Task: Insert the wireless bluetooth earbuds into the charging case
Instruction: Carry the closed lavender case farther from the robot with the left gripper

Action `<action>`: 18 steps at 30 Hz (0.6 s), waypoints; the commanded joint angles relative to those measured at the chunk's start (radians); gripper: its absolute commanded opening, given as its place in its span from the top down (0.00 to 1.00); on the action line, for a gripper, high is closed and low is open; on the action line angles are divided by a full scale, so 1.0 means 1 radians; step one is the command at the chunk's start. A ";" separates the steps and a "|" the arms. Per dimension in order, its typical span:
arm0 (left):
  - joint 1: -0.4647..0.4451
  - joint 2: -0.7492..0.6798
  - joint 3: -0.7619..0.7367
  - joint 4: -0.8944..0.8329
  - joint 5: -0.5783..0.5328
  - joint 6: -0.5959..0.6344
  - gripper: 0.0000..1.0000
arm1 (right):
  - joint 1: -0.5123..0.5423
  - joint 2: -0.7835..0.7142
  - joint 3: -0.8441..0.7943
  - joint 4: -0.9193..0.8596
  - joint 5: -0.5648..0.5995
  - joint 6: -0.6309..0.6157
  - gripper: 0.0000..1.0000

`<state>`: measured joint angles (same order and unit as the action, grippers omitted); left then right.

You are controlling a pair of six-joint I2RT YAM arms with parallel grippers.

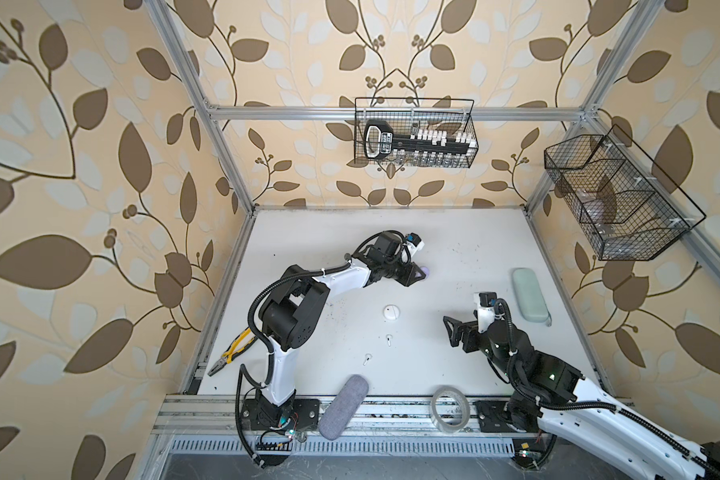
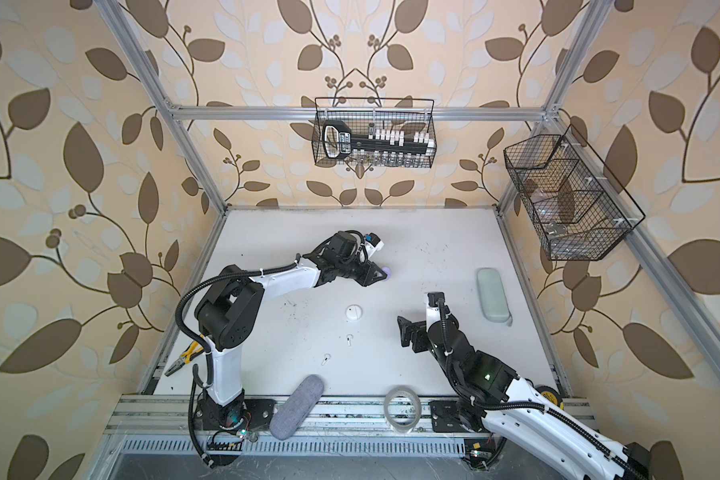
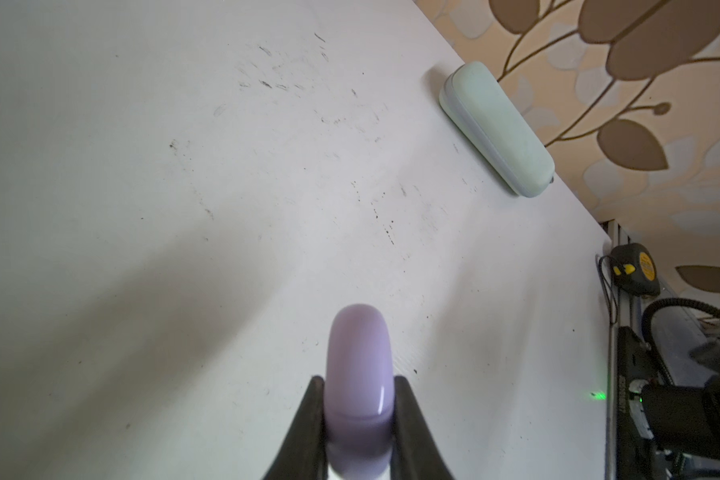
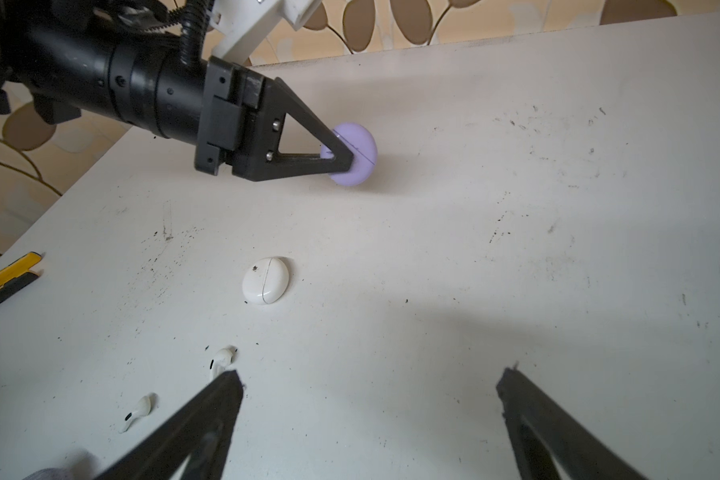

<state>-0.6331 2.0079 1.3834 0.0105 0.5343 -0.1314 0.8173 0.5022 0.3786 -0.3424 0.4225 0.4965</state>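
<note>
Two white earbuds (image 1: 389, 340) (image 1: 366, 358) lie loose on the white table, in front of a shut white round charging case (image 1: 390, 312). In the right wrist view the same earbuds (image 4: 223, 357) (image 4: 140, 409) and white case (image 4: 265, 280) show. My left gripper (image 1: 420, 272) is shut on a lilac round charging case (image 1: 427, 271), held on edge just above the table at the back middle; the case (image 3: 358, 353) is closed. My right gripper (image 1: 449, 332) stands open and empty to the right of the earbuds, its fingertips (image 4: 233, 376) spread wide.
A mint glasses case (image 1: 531, 295) lies at the right edge. A grey fabric case (image 1: 344, 407) and a tape roll (image 1: 449, 409) sit at the front rail. Yellow pliers (image 1: 233, 351) lie at the left. A tape measure (image 3: 636, 274) sits off the table's right corner.
</note>
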 commanded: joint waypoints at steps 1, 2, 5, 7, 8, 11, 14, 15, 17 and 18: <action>0.016 0.040 0.074 -0.018 0.044 -0.103 1.00 | 0.006 -0.011 -0.023 0.037 0.028 -0.016 0.03; 0.020 0.051 0.083 -0.015 0.052 -0.129 1.00 | 0.006 -0.011 -0.023 0.040 0.030 -0.017 0.02; 0.025 0.071 0.090 0.001 0.061 -0.168 1.00 | 0.007 -0.021 -0.027 0.037 0.030 -0.017 0.02; 0.025 0.078 0.091 0.006 0.058 -0.175 1.00 | 0.009 -0.036 -0.030 0.035 0.032 -0.018 0.02; 0.027 0.082 0.090 0.010 0.058 -0.185 1.00 | 0.009 -0.044 -0.032 0.033 0.035 -0.016 0.02; 0.040 0.109 0.097 0.029 0.074 -0.240 1.00 | 0.009 -0.059 -0.033 0.028 0.036 -0.016 0.02; 0.052 0.140 0.120 0.025 0.095 -0.279 1.00 | 0.009 -0.044 -0.012 -0.002 0.033 -0.008 0.03; 0.055 0.147 0.124 0.023 0.098 -0.291 1.00 | 0.010 -0.031 0.002 -0.028 0.042 0.009 0.03; 0.064 0.162 0.128 0.034 0.109 -0.326 1.00 | 0.019 -0.013 0.022 -0.072 0.049 0.032 0.04; 0.068 0.167 0.128 0.040 0.116 -0.341 1.00 | 0.030 -0.017 0.024 -0.083 0.056 0.039 0.05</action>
<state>-0.5804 2.1658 1.4769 0.0185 0.6033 -0.4004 0.8291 0.4808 0.3710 -0.3573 0.4484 0.5091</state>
